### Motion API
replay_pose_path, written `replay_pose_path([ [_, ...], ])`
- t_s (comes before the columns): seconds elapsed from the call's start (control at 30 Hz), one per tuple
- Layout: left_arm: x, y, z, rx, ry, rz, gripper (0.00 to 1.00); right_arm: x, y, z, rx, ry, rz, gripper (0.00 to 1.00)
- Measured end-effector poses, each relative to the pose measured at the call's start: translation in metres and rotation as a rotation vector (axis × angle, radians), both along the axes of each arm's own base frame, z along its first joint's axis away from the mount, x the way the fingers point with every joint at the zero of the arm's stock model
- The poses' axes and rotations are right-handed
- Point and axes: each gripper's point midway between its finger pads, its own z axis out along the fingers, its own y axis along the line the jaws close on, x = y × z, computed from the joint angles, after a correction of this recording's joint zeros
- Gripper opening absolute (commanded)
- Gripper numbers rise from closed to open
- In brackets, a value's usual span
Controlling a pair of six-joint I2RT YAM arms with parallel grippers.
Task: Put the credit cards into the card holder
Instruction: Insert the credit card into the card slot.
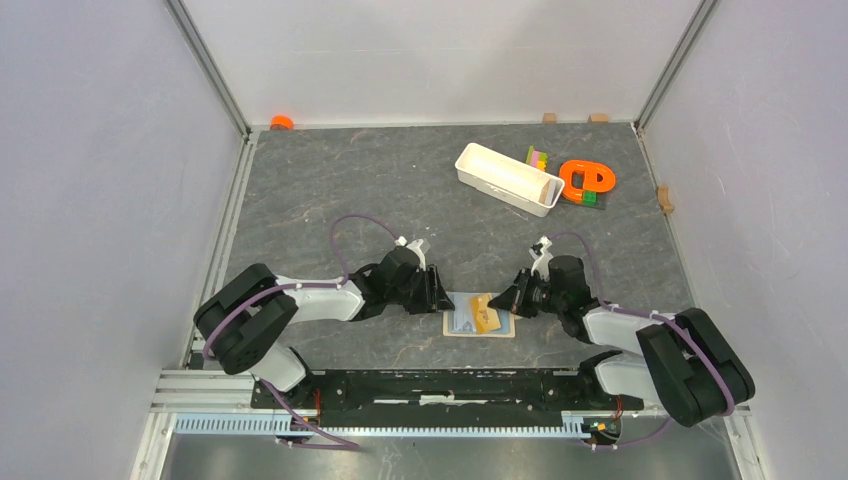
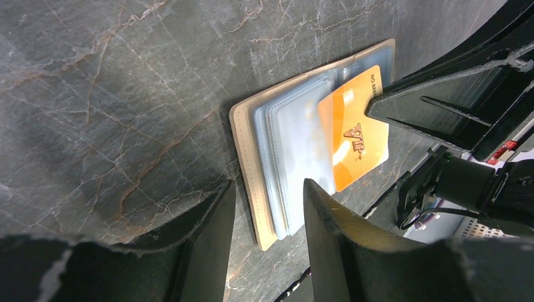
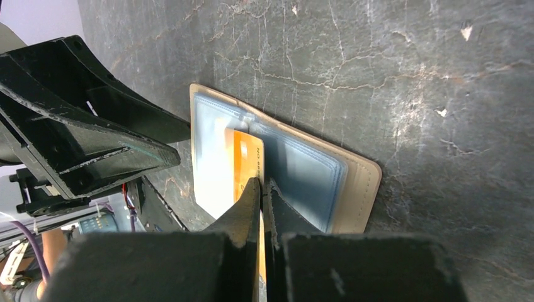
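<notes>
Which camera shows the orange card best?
The left wrist camera: the orange card faces it, lettering readable. The right wrist camera sees part of it in the right gripper; the top camera, a tiny patch.

Light falls evenly from above in the top view: the pale walls (image 1: pixel 100 150) look nearly washed out, and the dark marbled bench (image 1: pixel 350 180) carries only soft shadows. In the left wrist view, glare whitens the card holder (image 2: pixel 277 157) sleeves and part of the orange card (image 2: pixel 356 135), while the near left fingers (image 2: pixel 208 233) are dark and blurred. The right fingers (image 3: pixel 247 211) are likewise soft-focused, with the bench behind them crisp and sheened.
</notes>
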Motion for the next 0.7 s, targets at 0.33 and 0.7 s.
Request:
replay_pose_path([
  [0.33, -0.0015, -0.0009, -0.0009, -0.003, 0.007, -0.008, 0.49, 0.0065, -0.0014, -0.0026, -0.015, -0.059, -0.04, 0.0],
  [0.7, -0.0016, -0.0009, -0.0016, -0.003, 0.007, -0.008, 0.45, 0.005, 0.0041, -0.0036, -0.009, -0.082, -0.061, 0.0],
])
